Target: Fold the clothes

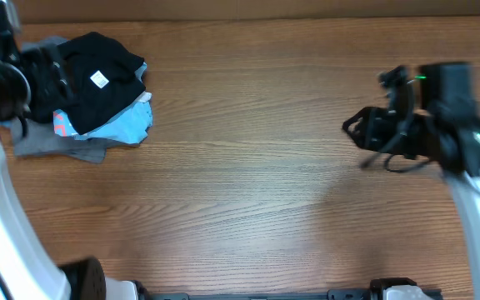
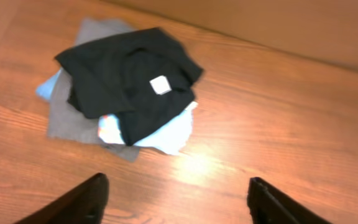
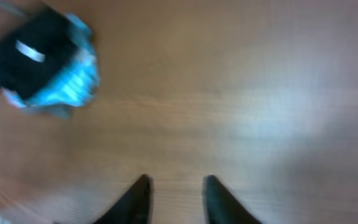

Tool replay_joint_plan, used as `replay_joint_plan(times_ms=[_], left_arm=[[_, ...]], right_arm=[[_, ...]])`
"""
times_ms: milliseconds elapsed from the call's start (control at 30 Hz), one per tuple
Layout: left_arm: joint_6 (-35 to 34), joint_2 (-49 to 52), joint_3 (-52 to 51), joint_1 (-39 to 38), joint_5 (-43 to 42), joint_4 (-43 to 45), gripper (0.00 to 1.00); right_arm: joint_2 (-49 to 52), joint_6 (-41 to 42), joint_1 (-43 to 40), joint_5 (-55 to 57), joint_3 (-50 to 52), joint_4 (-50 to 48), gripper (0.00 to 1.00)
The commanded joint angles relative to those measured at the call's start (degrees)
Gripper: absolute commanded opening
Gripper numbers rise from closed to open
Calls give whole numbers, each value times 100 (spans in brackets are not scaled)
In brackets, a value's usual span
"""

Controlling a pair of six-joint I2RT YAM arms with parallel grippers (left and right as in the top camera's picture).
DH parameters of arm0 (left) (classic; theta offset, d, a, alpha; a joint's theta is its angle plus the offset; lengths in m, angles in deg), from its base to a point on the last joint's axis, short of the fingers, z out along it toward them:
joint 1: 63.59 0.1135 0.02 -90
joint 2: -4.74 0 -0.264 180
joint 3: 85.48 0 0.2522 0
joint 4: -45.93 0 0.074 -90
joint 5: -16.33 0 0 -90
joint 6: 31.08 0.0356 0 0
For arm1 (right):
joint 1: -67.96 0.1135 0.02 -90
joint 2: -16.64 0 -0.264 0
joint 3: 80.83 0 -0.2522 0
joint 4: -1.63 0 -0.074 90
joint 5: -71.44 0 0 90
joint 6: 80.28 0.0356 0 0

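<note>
A pile of clothes (image 1: pixel 98 83) lies at the table's far left: a black garment with a white tag (image 2: pixel 129 81) on top, a light blue one (image 2: pixel 166 134) and a grey one (image 2: pixel 73 118) under it. The pile also shows in the right wrist view (image 3: pixel 42 62), blurred. My left gripper (image 2: pixel 176 199) is open and empty, held above bare wood just short of the pile; in the overhead view it is a dark blur at the left edge. My right gripper (image 1: pixel 358 127) is open and empty at the far right, well away from the pile.
The brown wooden table (image 1: pixel 248 167) stretches between the pile and the right arm. A raised wooden edge (image 2: pixel 291 31) runs along the back of the table. The arms' bases (image 1: pixel 82 279) stand at the near edge.
</note>
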Motion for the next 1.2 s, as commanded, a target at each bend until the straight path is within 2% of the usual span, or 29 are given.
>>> replay_joint_plan(times_ms=[0, 33, 67, 133, 333, 533, 1067, 1167], left_arm=[[216, -474, 13, -330, 87, -205, 100], [212, -608, 2, -409, 125, -210, 100], [186, -752, -37, -483, 101, -208, 100], [31, -1060, -107, -636, 57, -210, 100], [-398, -1775, -111, -815, 46, -208, 100], [-409, -2240, -111, -815, 13, -208, 100], [-409, -2299, -111, -815, 33, -205, 100], [-409, -2299, -111, -815, 31, -208, 100]], right_arm=[[-822, -39, 37, -55, -407, -109, 40], [-1019, -39, 35, -55, -435, -168, 49], [-1215, -37, 37, -55, -435, -232, 61], [-1589, -37, 35, -55, -435, -293, 100], [-2208, -37, 35, -55, -435, -273, 100], [-2232, -37, 35, -55, -433, -114, 100], [-2232, -39, 35, -50, -433, 188, 100], [-2229, -39, 35, 310, -433, 175, 100]])
